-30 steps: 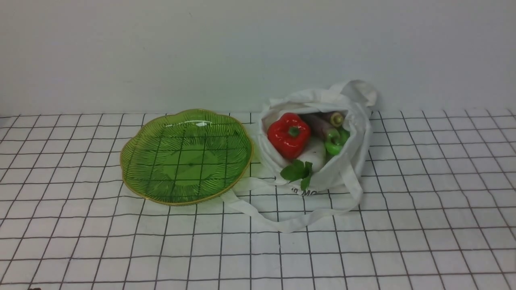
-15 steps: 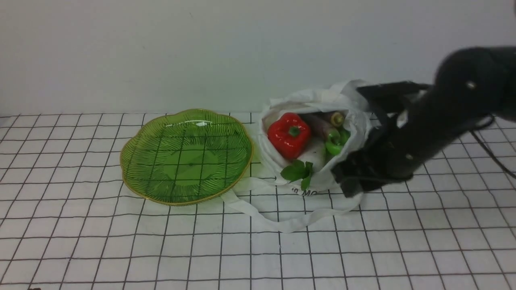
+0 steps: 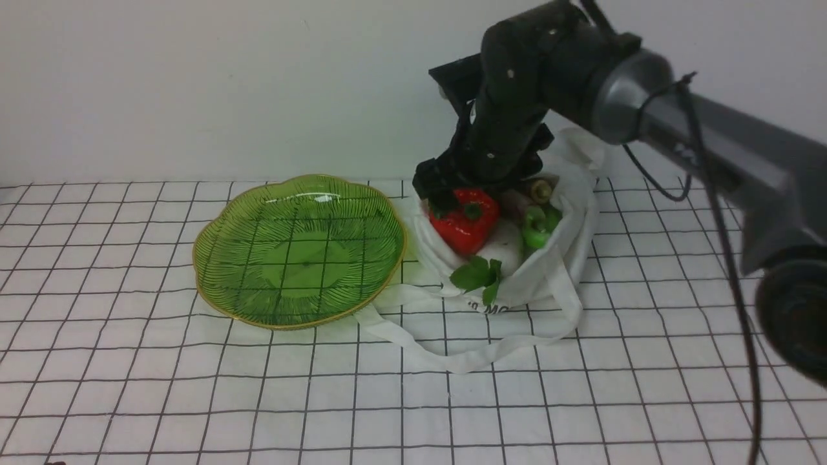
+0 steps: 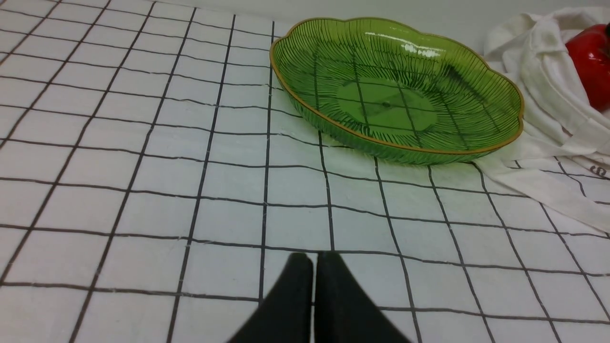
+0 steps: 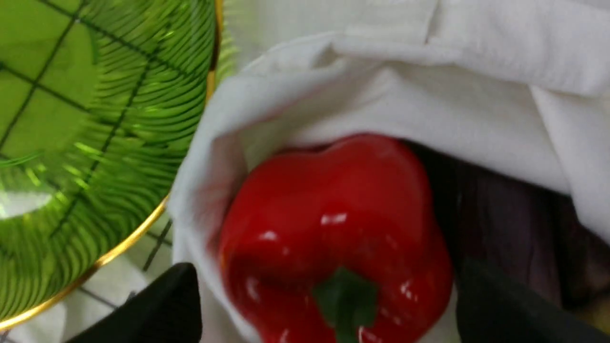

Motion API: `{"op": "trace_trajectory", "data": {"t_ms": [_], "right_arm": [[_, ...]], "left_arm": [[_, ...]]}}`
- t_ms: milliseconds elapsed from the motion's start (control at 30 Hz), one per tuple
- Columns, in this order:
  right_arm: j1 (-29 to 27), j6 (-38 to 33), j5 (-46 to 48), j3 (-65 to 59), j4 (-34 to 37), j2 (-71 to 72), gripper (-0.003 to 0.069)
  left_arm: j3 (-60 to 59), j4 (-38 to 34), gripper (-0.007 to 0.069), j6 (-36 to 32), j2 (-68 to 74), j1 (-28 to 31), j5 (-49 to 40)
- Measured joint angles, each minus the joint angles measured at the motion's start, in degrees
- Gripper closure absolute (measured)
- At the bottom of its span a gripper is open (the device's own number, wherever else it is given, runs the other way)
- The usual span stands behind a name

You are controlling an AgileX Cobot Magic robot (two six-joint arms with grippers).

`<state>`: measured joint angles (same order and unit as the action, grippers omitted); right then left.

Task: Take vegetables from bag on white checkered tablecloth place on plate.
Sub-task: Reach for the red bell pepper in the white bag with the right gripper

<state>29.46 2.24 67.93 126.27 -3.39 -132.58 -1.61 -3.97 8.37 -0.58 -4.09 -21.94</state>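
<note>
The white cloth bag [image 3: 555,274] lies open on the tablecloth [image 3: 194,387], right of the green glass plate [image 3: 297,252]. In it are a red bell pepper [image 3: 468,226], a small green pepper [image 3: 539,223], a white radish [image 3: 507,248] with green leaves and a dark purplish root [image 3: 520,197]. My right gripper [image 3: 466,192] hangs over the bag mouth, open, its black fingers [image 5: 157,305] either side of the red pepper [image 5: 333,224]; one finger seems outside the bag's wall [image 5: 214,143]. My left gripper [image 4: 313,259] is shut and empty, low over the cloth, short of the plate [image 4: 395,145].
The bag's long strap [image 3: 452,355] loops over the cloth in front of the bag and touches the plate's near edge. A pale wall runs close behind the plate and the bag. The right arm [image 3: 711,135] stretches in from the right.
My right arm has swung in from the right, come down a little over the bag and now holds its open gripper above the red pepper. The bag, vegetables and plate have not moved.
</note>
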Motion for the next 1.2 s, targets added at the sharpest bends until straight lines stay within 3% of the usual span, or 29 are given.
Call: {"op": "trace_trajectory", "data": {"t_ms": [167,367,500,767,867,900,933,1000,1100,1200], "right_arm": [[0.0,0.7,2.9,7.7,-0.2,-5.8,-0.0032],[0.0,0.5,2.9,8.5,0.2,-7.8,-0.0024],[0.1,0.2,2.7,8.7,0.0,-8.0,0.0077],[0.1,-0.6,3.6,9.4,-0.2,-7.3,0.0084],[0.1,-0.8,4.0,10.5,-0.2,-6.6,0.0131],[0.1,-0.8,4.0,11.4,-0.2,-5.9,0.0218],[0.1,-0.8,4.0,11.8,-0.1,-4.5,0.0382],[0.1,-0.8,4.0,12.1,0.2,-2.6,0.0554],[0.1,0.0,4.0,12.2,1.0,1.0,0.0647],[0.1,0.8,4.1,12.3,2.7,4.4,0.0667]], "left_arm": [[0.0,0.0,0.0632,0.0,0.0,0.0,0.0],[0.0,0.0,0.0632,0.0,0.0,0.0,0.0],[0.0,0.0,0.0632,0.0,0.0,0.0,0.0],[0.0,0.0,0.0632,0.0,0.0,0.0,0.0],[0.0,0.0,0.0632,0.0,0.0,0.0,0.0],[0.0,0.0,0.0632,0.0,0.0,0.0,0.0],[0.0,0.0,0.0632,0.0,0.0,0.0,0.0],[0.0,0.0,0.0632,0.0,0.0,0.0,0.0],[0.0,0.0,0.0632,0.0,0.0,0.0,0.0],[0.0,0.0,0.0632,0.0,0.0,0.0,0.0]]}}
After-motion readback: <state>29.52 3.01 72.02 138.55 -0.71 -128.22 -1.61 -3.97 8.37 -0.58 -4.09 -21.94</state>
